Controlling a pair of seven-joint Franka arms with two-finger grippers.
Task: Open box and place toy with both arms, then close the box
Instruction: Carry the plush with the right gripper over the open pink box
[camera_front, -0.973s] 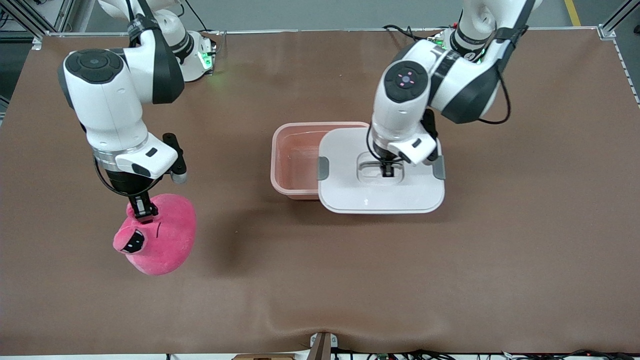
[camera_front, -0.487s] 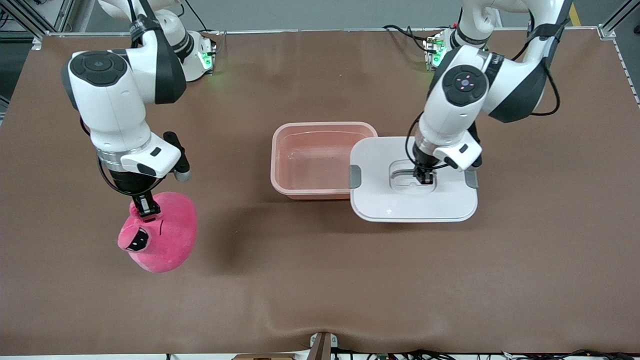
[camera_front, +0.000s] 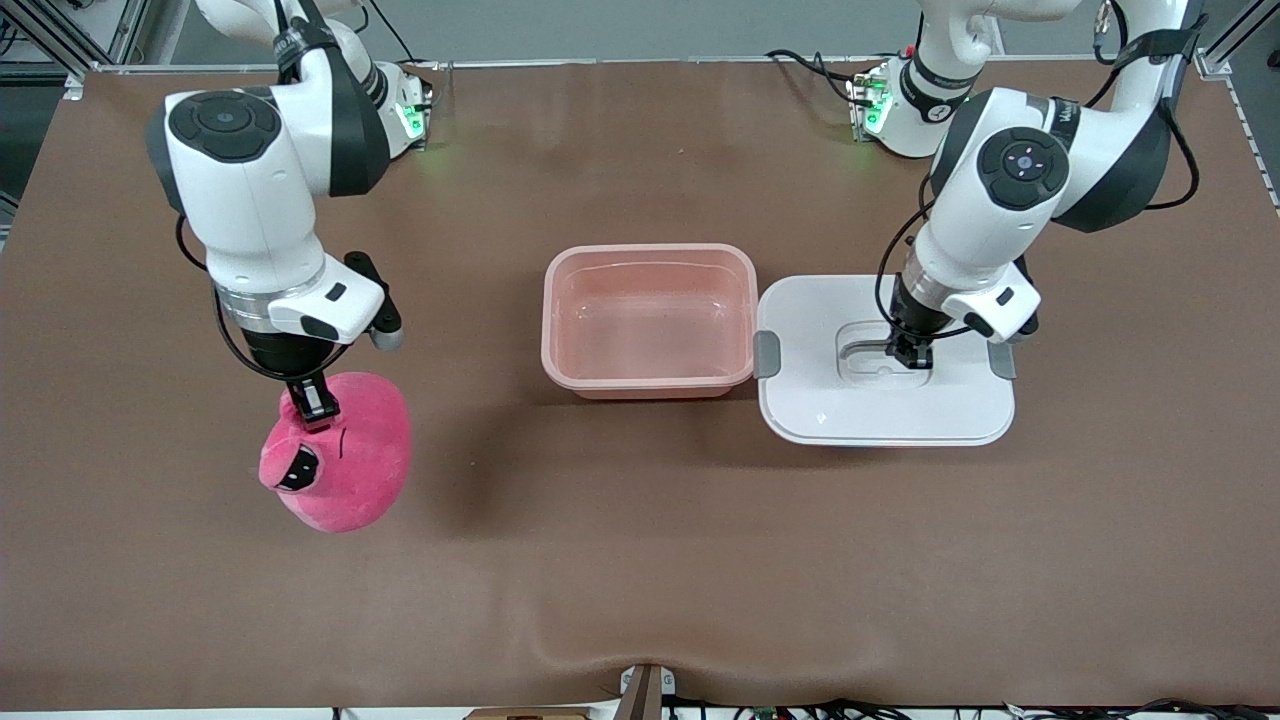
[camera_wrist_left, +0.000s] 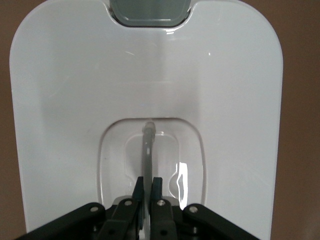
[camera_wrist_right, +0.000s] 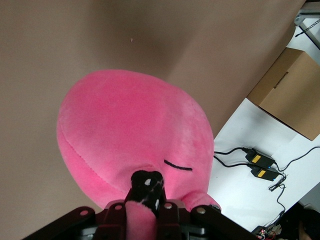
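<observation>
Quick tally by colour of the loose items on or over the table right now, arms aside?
Pink: 2, the open box and the toy that the right gripper holds above the table.
White: 1, the lid, its handle held by the left gripper, beside the box.
Total: 3

One open pink box (camera_front: 648, 320), one white lid (camera_front: 885, 400) with two grey clips and one pink toy (camera_front: 345, 465) are here. Two arms are present, each with one tool, over one brown table (camera_front: 640, 560).
</observation>
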